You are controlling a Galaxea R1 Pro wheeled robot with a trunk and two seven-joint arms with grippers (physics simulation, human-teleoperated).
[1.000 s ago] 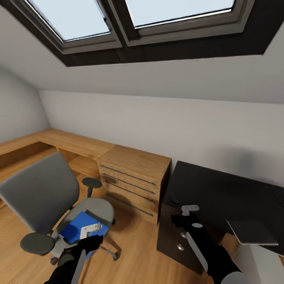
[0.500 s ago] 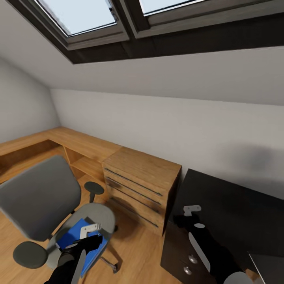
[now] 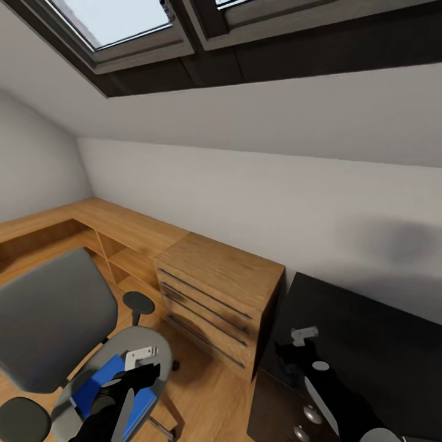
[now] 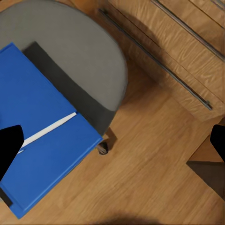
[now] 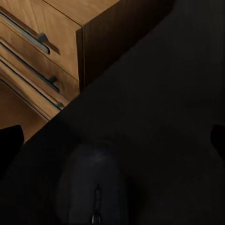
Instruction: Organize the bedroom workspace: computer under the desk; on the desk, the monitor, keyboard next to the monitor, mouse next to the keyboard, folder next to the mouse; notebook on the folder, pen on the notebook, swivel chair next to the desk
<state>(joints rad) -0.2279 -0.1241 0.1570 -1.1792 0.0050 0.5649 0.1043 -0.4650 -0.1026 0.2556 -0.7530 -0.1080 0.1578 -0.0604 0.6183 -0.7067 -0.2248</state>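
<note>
The grey swivel chair point(image 3: 55, 313) stands on the wood floor at the lower left. The blue folder point(image 3: 98, 383) lies flat on its seat point(image 4: 79, 51). My left gripper point(image 3: 142, 368) hovers open over the folder's point(image 4: 42, 126) near corner, where it overhangs the seat edge; nothing is between its fingers point(image 4: 9, 145). My right gripper point(image 3: 301, 344) hangs open above the left end of the desk's black top point(image 3: 368, 331). In the right wrist view the small black mouse point(image 5: 96, 185) rests on the desk point(image 5: 159, 93), just below that gripper.
A light wooden drawer cabinet point(image 3: 215, 288) stands between the chair and the desk, a narrow gap from the desk's end. Low wooden shelving point(image 3: 73, 227) runs along the sloped wall to the left. Skylights point(image 3: 116, 24) sit overhead. Bare floor point(image 4: 154, 159) lies between chair and cabinet.
The whole picture has shifted, so the camera moved: chair and folder now sit lower left, and the desk's right part with a flat grey thing has left view. Both arms hold their pose.
</note>
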